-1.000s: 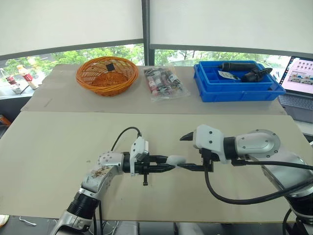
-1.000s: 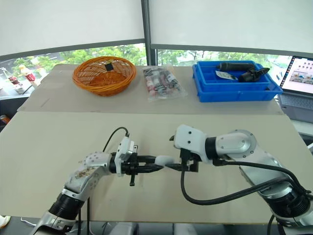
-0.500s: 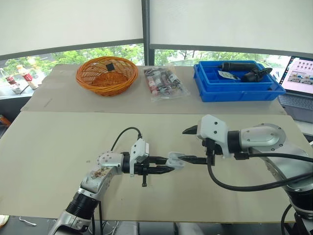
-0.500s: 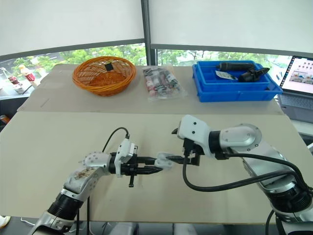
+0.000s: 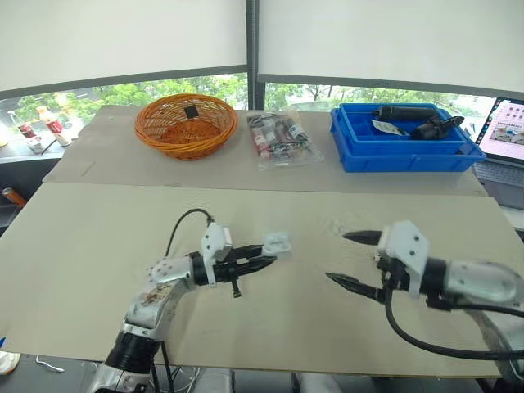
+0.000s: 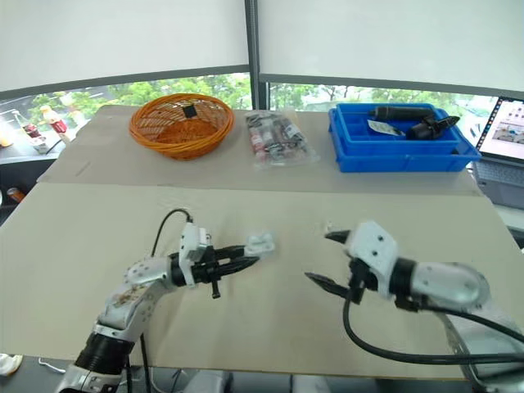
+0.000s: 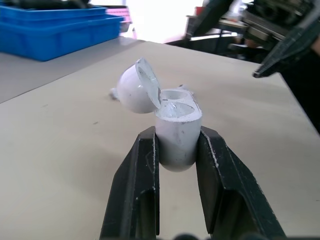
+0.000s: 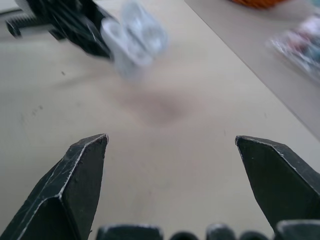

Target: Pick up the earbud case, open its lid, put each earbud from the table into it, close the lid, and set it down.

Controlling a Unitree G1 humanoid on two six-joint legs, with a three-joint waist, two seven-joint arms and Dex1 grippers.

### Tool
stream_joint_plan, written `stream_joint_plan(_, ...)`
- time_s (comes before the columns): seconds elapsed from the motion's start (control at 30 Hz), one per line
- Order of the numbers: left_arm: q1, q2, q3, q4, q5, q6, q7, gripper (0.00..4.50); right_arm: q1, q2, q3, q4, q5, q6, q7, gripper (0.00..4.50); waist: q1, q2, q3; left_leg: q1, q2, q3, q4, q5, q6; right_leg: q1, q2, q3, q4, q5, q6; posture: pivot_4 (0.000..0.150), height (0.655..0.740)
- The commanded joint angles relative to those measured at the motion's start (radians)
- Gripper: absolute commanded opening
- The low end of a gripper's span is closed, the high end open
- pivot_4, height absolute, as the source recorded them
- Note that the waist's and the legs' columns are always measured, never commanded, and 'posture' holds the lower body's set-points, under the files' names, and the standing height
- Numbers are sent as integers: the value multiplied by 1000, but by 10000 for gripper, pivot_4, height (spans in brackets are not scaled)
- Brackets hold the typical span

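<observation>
The left tool (image 5: 260,260) clamped the light, smooth, likely slippery earbud case (image 7: 175,135) low on its body, lid (image 7: 136,86) open; the right tool (image 5: 337,257) stood spread, empty.

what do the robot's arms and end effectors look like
The left end effector and right end effector each have two pointed black fingers. The left arm and right arm are silver-grey with white wrist housings and black cables, thicker on the right.

A beige counter (image 5: 74,237) meets a farther counter (image 5: 106,160) below wide windows (image 5: 311,92). White blinds (image 5: 123,37) cover their upper part; daylight and green trees (image 5: 123,92) show beneath. A dark post (image 5: 252,41) divides the panes.
</observation>
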Motion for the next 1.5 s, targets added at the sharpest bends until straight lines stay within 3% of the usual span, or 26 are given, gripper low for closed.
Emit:
stream_joint_plan(0.03, 12, -9, 58, -16, 4, -78, 54, 5126, 124, 76, -147, 50, -34, -174, -35, 45000, -2, 0, 0, 1, 0, 0, 0, 0, 0, 1, 0, 0, 0, 0, 0, 1500, 7282)
stream_joint_plan(0.3, 70, 11, 132, 7, 7, -116, 120, 5126, 377, 209, -268, 260, -80, -451, -41, 45000, -12, 1, 0, 2, 0, 1, -1, 0, 0, 1, 0, 1, 0, 0, 0, 1500, 7282)
stream_joint_plan(0.53, 80, 18, 146, -4, -6, -110, 137, 5126, 416, 209, -273, 348, -55, -485, -57, 45000, -12, 1, -1, 2, 0, 1, -1, 0, 0, 1, 0, 2, 0, 0, 0, 1500, 7282)
stream_joint_plan(0.73, 73, 30, 132, 5, 11, -116, 131, 5126, 244, 170, -160, 176, -66, -307, -170, 45000, -25, 2, -1, 2, 0, 1, -1, 0, 0, 1, 0, 2, 1, 0, 0, 1500, 7282)
stream_joint_plan(0.93, 58, 29, 110, 11, 24, -126, 126, 5126, -100, 218, 66, 114, -139, 44, -408, 45000, -30, 2, -1, 2, 0, 1, -1, 0, 0, 1, 1, 2, 2, 0, 0, 1500, 7282)
stream_joint_plan(1.23, 46, 19, 85, 4, 31, -130, 116, 5126, -429, 404, 204, 333, -199, 260, -627, 45000, -24, 2, -1, 1, 0, 1, -1, 0, 0, -1, 0, 1, 1, 0, 0, 1500, 7282)
stream_joint_plan(1.5, 43, 11, 75, 21, 39, -146, 115, 5126, -540, 512, 241, 595, -272, 148, -738, 45000, -33, 2, -1, 0, 0, 0, -1, 0, 0, -3, 0, 1, 3, 0, 0, 1500, 7282)
